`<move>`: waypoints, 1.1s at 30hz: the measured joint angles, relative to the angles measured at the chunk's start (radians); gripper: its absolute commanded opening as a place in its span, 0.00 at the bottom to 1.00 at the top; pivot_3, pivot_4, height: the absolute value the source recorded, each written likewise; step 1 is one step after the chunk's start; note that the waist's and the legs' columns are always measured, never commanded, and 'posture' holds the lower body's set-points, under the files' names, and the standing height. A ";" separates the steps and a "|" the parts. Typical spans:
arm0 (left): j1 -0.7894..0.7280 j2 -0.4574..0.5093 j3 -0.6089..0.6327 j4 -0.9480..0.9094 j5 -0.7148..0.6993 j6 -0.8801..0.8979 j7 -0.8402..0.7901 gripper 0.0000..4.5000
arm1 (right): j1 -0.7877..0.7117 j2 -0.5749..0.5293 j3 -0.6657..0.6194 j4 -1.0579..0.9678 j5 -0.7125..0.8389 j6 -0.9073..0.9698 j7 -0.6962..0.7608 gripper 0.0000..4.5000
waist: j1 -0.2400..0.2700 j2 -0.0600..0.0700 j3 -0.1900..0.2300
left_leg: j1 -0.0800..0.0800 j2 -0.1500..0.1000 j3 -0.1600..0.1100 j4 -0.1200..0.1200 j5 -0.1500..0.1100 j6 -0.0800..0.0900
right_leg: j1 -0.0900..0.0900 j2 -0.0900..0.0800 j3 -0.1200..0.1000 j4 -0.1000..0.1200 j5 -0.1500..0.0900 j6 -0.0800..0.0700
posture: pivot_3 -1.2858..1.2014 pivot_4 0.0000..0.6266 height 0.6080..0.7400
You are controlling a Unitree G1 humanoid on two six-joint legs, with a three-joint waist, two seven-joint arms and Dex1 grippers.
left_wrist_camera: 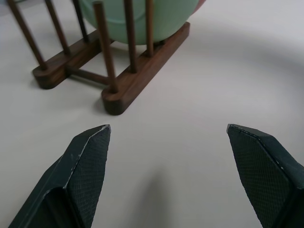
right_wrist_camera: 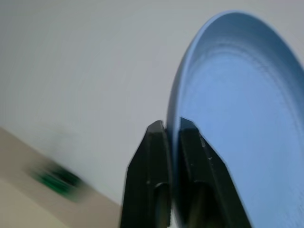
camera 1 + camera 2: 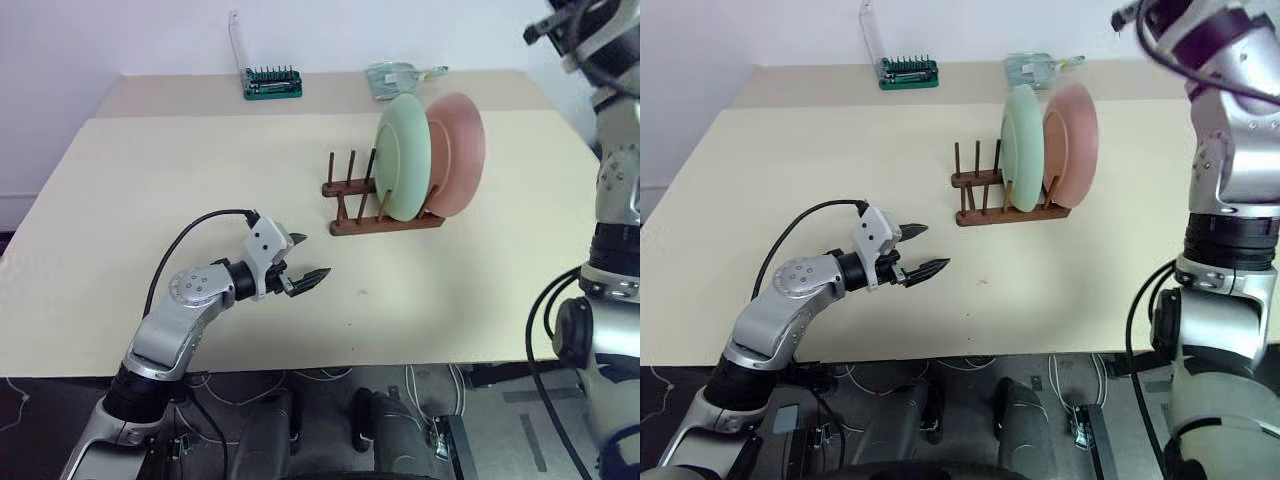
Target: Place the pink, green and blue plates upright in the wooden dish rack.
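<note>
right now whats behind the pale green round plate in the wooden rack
A salmon pink round plate stands upright right behind the pale green round plate in the dark wooden peg rack. The green plate covers the pink one's near side.

The right gripper [image 2: 172, 128] pinches the blue plate's [image 2: 242, 114] rim between its closed fingers; a blurred green object [image 2: 56, 179] lies beyond.

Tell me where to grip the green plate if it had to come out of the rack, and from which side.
Grip the green plate at its top rim, coming from above. It stands on edge in the rack, so its lower rim sits between the pegs, and the pink plate stands close behind it. The top edge is the free part, thin enough for the fingers to pinch across, and it could lift out upward.
</note>
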State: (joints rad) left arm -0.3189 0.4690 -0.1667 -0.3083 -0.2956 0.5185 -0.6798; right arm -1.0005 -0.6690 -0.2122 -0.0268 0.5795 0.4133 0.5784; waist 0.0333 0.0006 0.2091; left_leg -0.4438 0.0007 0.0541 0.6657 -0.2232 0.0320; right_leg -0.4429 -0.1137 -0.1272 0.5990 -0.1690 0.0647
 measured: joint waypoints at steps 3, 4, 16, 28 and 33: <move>0.012 0.000 0.007 0.000 0.000 0.000 0.002 0.90 | 0.046 0.100 -0.008 -0.132 0.368 0.278 -0.001 0.00 | 0.000 0.000 0.000 | 0.000 0.000 0.001 0.001 -0.001 0.001 | -0.001 -0.001 0.002 0.000 0.001 -0.002 | 0.52 0.24 0.92; 0.012 -0.003 0.007 -0.001 0.000 0.000 0.002 0.90 | 0.045 0.135 -0.007 -0.144 0.460 0.339 -0.042 0.00 | -0.001 0.001 0.000 | 0.000 0.000 0.001 0.001 -0.001 0.001 | -0.001 -0.001 0.002 0.000 0.001 -0.002 | 0.52 0.24 0.92; 0.014 -0.008 0.021 -0.001 0.000 0.000 0.008 0.90 | 0.043 0.266 -0.080 0.062 0.837 0.580 -0.573 0.00 | 0.002 0.001 0.000 | -0.001 0.000 0.004 0.000 -0.001 0.002 | -0.002 0.000 0.002 -0.001 0.003 0.001 | 0.52 0.24 0.92; 0.015 -0.017 0.025 -0.001 -0.001 0.000 0.006 0.90 | 0.049 0.328 -0.090 0.099 0.957 0.581 -0.876 0.08 | -0.003 0.001 0.000 | -0.001 0.001 0.005 0.000 -0.001 0.002 | -0.003 0.000 0.002 -0.001 0.003 0.001 | 0.52 0.24 0.92; 0.014 -0.017 0.025 -0.001 0.000 0.000 0.004 0.90 | 0.090 0.328 -0.087 0.112 0.909 0.581 -0.879 0.54 | -0.006 0.001 0.000 | -0.001 0.001 0.005 0.000 -0.001 0.002 | -0.003 0.000 0.002 -0.001 0.003 0.002 | 0.52 0.24 0.92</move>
State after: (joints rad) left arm -0.3044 0.4519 -0.1415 -0.3088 -0.2960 0.5184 -0.6758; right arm -0.9109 -0.3413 -0.2992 0.0849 1.4883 0.9944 -0.3003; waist 0.0273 0.0017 0.2094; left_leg -0.4452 0.0014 0.0591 0.6658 -0.2244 0.0341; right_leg -0.4457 -0.1132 -0.1249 0.5981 -0.1658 0.0665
